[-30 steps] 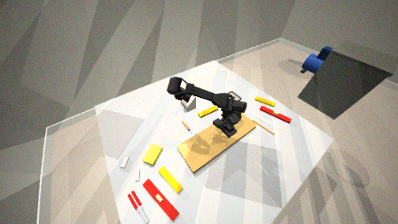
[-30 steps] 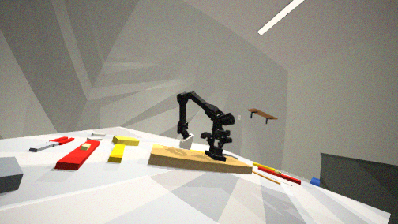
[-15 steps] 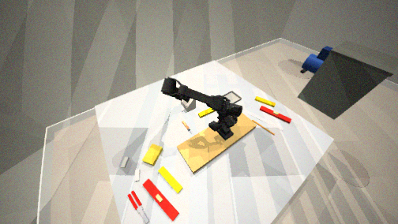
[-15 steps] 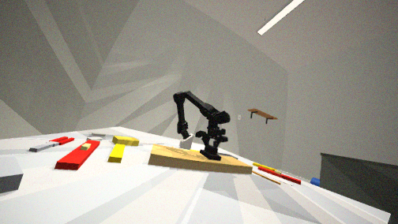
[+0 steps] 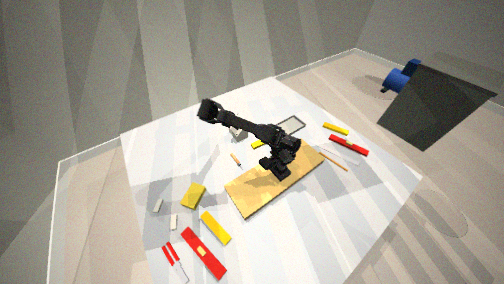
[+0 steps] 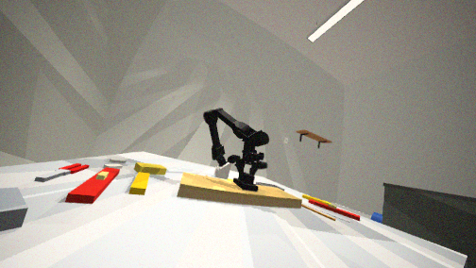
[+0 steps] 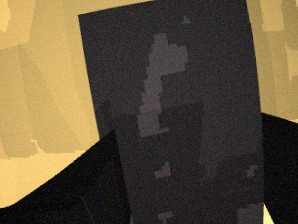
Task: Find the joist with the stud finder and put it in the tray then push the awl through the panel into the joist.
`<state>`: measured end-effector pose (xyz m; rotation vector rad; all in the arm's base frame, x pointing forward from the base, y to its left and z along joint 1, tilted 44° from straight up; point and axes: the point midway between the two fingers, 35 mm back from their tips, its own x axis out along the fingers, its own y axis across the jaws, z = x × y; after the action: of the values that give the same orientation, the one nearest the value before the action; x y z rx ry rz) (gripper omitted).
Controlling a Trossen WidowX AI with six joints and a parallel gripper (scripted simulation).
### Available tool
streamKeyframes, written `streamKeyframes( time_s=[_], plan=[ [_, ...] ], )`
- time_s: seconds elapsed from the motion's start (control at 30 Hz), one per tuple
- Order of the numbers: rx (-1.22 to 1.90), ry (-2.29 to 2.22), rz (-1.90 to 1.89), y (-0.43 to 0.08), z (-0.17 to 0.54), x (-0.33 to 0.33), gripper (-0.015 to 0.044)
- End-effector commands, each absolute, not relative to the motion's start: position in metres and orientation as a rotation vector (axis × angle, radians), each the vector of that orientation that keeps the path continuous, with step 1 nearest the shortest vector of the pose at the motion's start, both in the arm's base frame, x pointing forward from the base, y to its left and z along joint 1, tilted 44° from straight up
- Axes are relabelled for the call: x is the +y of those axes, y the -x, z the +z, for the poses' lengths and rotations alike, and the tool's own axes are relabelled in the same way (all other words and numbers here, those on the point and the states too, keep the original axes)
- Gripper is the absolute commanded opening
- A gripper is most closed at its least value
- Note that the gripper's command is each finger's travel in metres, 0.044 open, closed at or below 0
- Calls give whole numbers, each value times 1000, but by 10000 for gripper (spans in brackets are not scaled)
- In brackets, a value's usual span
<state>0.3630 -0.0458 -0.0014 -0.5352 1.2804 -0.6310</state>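
The fingers are clamped on the stud finder [image 5: 281,172] [image 6: 246,183] [image 7: 185,95], a dark block gripped between them, one black finger at each side in the wrist view. The gripper [image 5: 278,162] [image 6: 246,175] [image 7: 181,125] points down over the floor panel [image 5: 245,200] [image 6: 212,190] [image 7: 40,85], with the block low at the wood; whether it touches the surface I cannot tell. The awl [image 5: 235,159] lies on the white table [image 5: 320,225] [image 6: 189,236], near the panel's long edge – orange handle, thin tip towards the wood. The tray [image 5: 300,120], a grey-rimmed rectangle, sits beyond the panel on the awl's side, apart from the stud finder. Well off past one end of the panel lie a yellow block [image 5: 193,195] [image 6: 150,168] and a red level [image 5: 203,253] [image 6: 94,186] – both flat on the table
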Motion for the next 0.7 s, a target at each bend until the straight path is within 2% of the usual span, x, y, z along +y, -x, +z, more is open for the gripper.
streamKeyframes(
  time_s=[0.0,0.67],
  plan=[
    [1279,541,-635,-362,5,-53,0],
    [1279,543,-636,-356,34,-84,0]
  ],
)
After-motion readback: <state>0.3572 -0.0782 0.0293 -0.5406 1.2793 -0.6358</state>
